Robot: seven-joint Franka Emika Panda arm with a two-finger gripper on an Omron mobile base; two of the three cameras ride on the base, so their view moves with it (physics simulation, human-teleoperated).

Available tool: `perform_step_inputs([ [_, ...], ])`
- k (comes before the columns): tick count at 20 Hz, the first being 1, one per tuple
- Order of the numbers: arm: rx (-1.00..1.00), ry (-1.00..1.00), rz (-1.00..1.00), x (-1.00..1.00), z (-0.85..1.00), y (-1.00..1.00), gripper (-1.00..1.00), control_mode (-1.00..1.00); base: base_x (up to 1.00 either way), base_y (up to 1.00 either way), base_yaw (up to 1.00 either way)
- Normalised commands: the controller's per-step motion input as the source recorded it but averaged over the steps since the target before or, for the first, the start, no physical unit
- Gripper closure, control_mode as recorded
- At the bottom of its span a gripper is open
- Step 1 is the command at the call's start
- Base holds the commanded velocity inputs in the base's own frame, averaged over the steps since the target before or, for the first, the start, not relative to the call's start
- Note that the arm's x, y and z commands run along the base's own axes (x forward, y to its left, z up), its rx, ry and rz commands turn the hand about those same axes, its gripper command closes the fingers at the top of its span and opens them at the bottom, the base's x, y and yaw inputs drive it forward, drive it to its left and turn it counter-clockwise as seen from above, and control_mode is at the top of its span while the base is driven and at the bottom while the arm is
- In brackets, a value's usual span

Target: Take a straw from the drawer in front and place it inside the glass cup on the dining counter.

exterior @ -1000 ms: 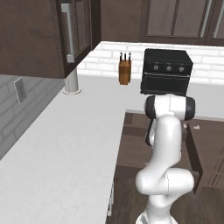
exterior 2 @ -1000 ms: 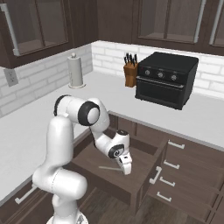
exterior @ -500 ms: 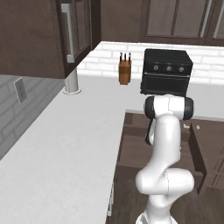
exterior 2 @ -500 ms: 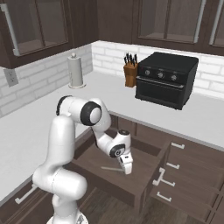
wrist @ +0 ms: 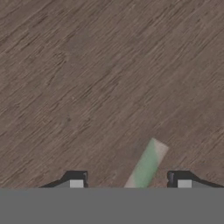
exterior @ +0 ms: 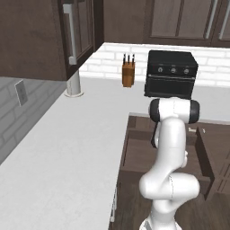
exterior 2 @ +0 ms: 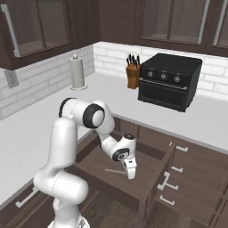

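Hand (exterior 2: 131,174) low in the open drawer (exterior 2: 147,189), fingers (wrist: 76,180) set apart either side of the straw (wrist: 146,165), which lies flat on the drawer floor; can't tell if they're touching it. Judgement: straw is very light, thin, smooth and rolls easily. Pinch near mid-length, light squeeze, across the axis.

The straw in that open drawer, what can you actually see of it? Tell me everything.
The straw is a very thin, straight, pale stick lying flat on the brown wooden floor of the open drawer. In the right base view it runs from under the gripper out toward the left. In the hand view its end looks pale greenish and blunt, pointing up between the two dark fingertips, which stand apart on either side of it. Whether they touch it cannot be told.
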Motion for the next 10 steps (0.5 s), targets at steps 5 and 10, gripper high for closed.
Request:
perform_step_inputs([
  [5, 0.01, 0.00, -0.11, -0.30, -0.60, 0.00, -1.00, -1.00, 0.00, 0.00, 0.00],
  [10, 0.00, 0.01, -0.13, 0.00, -0.62, 0.00, 1.00, -1.00, 0.00, 0.00, 0.00],
])
